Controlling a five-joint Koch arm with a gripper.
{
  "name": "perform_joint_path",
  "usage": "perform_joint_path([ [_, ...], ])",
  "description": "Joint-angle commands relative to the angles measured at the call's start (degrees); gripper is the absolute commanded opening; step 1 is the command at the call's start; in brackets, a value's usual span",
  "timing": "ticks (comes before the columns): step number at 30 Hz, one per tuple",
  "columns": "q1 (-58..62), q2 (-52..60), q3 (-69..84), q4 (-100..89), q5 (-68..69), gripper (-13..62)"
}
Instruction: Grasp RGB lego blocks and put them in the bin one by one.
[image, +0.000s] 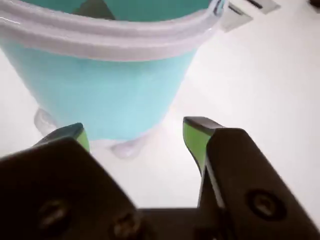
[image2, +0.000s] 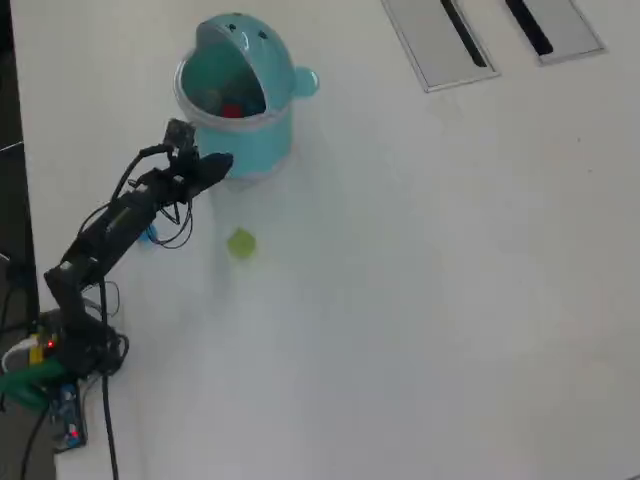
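The light teal bin (image2: 262, 140) stands at the upper left of the white table, its domed lid tilted back. A red block (image2: 232, 110) lies inside it. The yellow-green block (image2: 241, 243) lies on the table below the bin. A bit of the blue block (image2: 150, 236) shows beside the arm, mostly hidden by it. My gripper (image2: 220, 163) is close to the bin's lower left side. In the wrist view the bin's wall (image: 110, 90) fills the top, and my gripper (image: 137, 136) is open and empty, its green-padded jaws wide apart.
Two flat grey panels with black slots (image2: 440, 40) lie at the table's top right, far from the arm; a corner shows in the wrist view (image: 239, 14). The arm's base and cables (image2: 60, 350) sit at the left table edge.
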Motion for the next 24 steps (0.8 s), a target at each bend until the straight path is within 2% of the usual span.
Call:
perform_joint_path([
  [1, 1.67, 4.48, -0.26, -2.2, 0.09, 33.5],
  [12, 7.91, 11.43, 15.12, 1.14, 0.88, 32.9],
  [24, 12.48, 10.72, 18.98, 1.05, 3.52, 33.1],
])
